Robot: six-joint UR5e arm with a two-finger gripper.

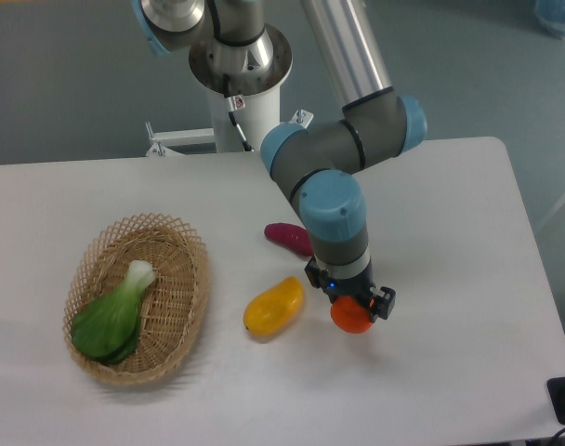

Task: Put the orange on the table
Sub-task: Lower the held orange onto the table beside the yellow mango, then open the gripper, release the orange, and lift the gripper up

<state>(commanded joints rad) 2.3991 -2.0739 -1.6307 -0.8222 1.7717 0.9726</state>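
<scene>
Nearest the camera, the woven basket [185, 307] sat at the left of the table [468, 372], with a green leafy vegetable [111, 316] lying inside it; both were well apart from the work and posed no concern. To the right of the basket, the yellow mango-shaped fruit [273, 307] lay on the tabletop, and just beside it the gripper [354, 307] held the orange [352, 316] between its fingers, which were held wide apart around the fruit. The orange hung low, still a few centimetres above the table surface and not touching it. Beyond it, the purple sweet-potato-like item [290, 238] lay partly behind the arm's wrist. The judged risks were as follows. First, the orange is round, and if the fingers opened while it hung above the surface, it would likely drop and roll, possibly toward the yellow fruit close on its left or across the open table to the right. Second, further descent with the orange already on the table could press and bruise it. Third, a sideways retreat after opening could clip the orange or nudge the yellow fruit; a straight upward lift would avoid this
</scene>
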